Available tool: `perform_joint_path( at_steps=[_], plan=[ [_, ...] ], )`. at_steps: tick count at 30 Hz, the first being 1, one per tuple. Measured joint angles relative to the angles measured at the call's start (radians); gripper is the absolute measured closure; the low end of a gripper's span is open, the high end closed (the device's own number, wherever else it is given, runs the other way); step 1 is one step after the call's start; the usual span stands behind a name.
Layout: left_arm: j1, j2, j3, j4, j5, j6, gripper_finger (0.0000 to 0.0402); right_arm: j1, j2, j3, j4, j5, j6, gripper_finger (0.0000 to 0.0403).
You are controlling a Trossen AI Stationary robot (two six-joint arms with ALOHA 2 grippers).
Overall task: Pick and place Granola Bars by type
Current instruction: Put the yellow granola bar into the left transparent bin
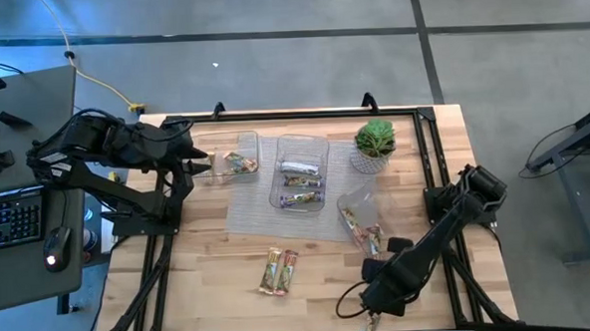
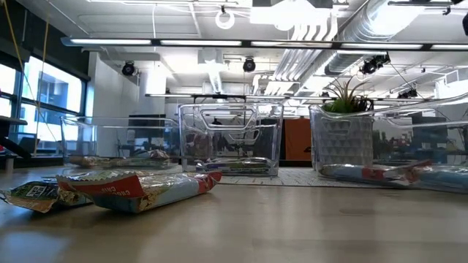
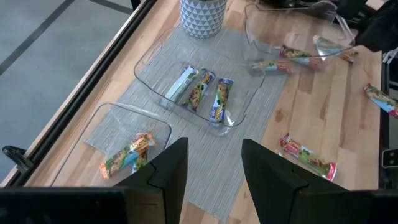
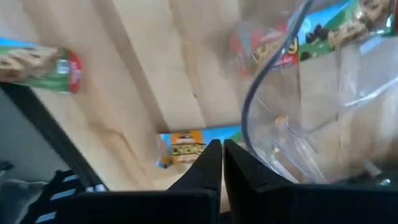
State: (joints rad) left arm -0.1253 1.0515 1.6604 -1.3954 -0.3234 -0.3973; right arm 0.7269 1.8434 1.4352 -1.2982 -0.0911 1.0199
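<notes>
Dark left gripper [image 3: 214, 177], fingers apart w/ nothing between, hangs over left tray [image 1: 236, 146] holding orange-green bars [image 3: 127, 155]. Middle tray [image 1: 302, 145] holds three bars [image 1: 301, 181]. Two bars [image 1: 279, 271] lie together on table [image 1: 220, 279], another at front edge. Right gripper [image 4: 222, 163] is closed, near front edge beside tipped tray [image 1: 359, 205].

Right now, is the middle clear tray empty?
No: in the high view the middle tray holds several granola bars, lying side by side.

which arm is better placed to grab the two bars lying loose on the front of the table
Probably the right. Its shut pincer sits low at the front edge, nearer the loose pair of bars. The left pincer hangs open over the left tray, farther back.
</notes>
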Motion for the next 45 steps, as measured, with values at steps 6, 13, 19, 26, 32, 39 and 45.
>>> perform_joint_path(
  at_steps=[6,13,19,26,32,39,45],
  plan=[
    [0.0,0.0,0.0,0.001,-0.001,0.009,0.0254,-0.016,0.0,-0.035,-0.098,0.007,0.0,0.0403],
    [0.0,0.0,0.0,0.001,-0.001,0.009,0.0254,-0.036,-0.026,-0.037,-0.098,-0.01,0.083,0.0403],
    [0.0,0.0,-0.023,0.004,-0.002,0.007,0.0254,-0.021,-0.054,-0.036,-0.052,-0.084,0.216,0.0403],
    [0.0,0.0,-0.084,0.009,0.004,0.003,0.0254,0.014,-0.054,-0.036,-0.054,-0.162,0.286,0.0381],
    [0.0,0.0,-0.117,0.009,0.004,-0.074,0.0254,0.015,-0.054,-0.036,-0.046,-0.203,0.333,0.0333],
    [0.0,0.0,-0.127,0.009,0.056,-0.082,0.0254,0.015,-0.054,-0.037,-0.007,-0.196,0.367,0.029],
    [0.0,0.0,-0.127,0.009,0.071,-0.081,0.0254,0.015,-0.054,-0.037,0.024,-0.177,0.538,0.0271]
  ],
)
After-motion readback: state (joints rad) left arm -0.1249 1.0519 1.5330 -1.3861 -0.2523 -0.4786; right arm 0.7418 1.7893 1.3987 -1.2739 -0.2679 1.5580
